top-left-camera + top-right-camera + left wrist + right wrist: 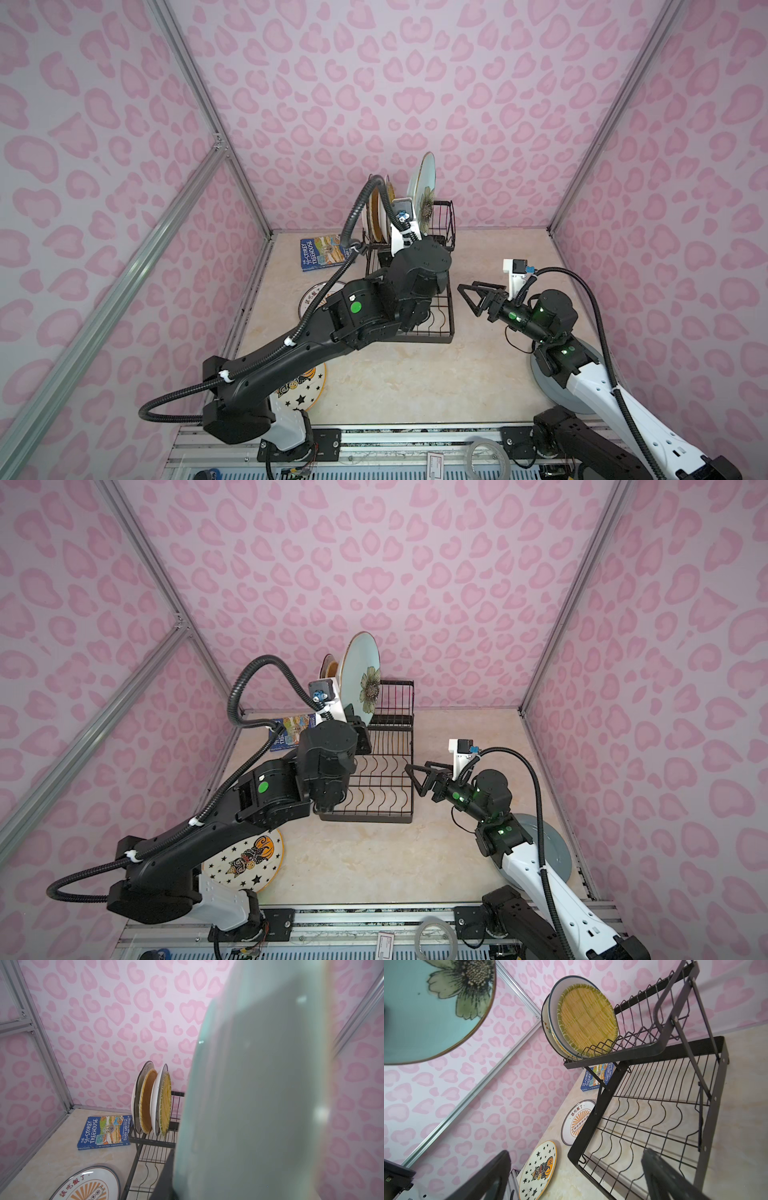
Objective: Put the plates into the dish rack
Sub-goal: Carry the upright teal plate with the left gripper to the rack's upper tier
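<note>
The teal plate [259,1095] filled the left wrist view as a blurred mass cut off at the edge, the grey-blue plate [559,850] lay largely hidden under the right arm [528,866], and the left arm [274,365] covered part of the star plate [307,392] and most of the sunburst plate [311,297]

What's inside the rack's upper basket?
Four plates stand upright in the basket: two yellow woven, two pale. The teal plate, in the left claw, stands over it; the arm hides whether it is seated.

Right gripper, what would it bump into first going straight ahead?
Probably the black wire dish rack: the open right gripper points at the side of its lower tray, though depth is unclear.
</note>
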Controlling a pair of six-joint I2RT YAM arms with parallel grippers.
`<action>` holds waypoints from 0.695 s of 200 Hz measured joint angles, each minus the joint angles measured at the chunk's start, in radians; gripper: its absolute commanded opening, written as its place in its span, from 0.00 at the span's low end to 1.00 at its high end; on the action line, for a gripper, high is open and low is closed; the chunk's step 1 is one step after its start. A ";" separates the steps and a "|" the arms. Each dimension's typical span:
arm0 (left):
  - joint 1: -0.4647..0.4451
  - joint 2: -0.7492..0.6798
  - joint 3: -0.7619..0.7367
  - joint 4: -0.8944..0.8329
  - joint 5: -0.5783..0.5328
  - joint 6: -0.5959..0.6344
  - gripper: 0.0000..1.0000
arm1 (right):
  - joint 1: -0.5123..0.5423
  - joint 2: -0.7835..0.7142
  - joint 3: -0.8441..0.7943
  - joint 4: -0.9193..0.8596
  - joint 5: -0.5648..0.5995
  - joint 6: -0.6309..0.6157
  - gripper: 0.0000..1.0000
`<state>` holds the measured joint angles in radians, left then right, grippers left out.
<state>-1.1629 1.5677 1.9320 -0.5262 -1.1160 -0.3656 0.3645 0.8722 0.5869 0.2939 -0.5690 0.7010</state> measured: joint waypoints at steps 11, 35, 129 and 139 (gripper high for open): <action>0.031 0.044 0.035 -0.012 0.018 0.032 0.03 | 0.000 0.000 -0.002 0.000 0.000 -0.002 0.98; 0.095 0.119 0.087 -0.029 0.057 0.091 0.03 | 0.002 -0.001 -0.002 0.003 -0.001 -0.002 0.98; 0.296 0.303 0.184 -0.077 0.187 0.204 0.03 | 0.023 -0.063 -0.011 -0.116 -0.026 -0.024 0.97; 0.309 0.319 0.192 -0.081 0.194 0.209 0.03 | 0.024 -0.069 -0.011 -0.136 -0.025 -0.029 0.98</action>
<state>-0.8543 1.8870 2.1239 -0.6071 -0.9222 -0.1570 0.3885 0.8028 0.5758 0.1577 -0.5941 0.6724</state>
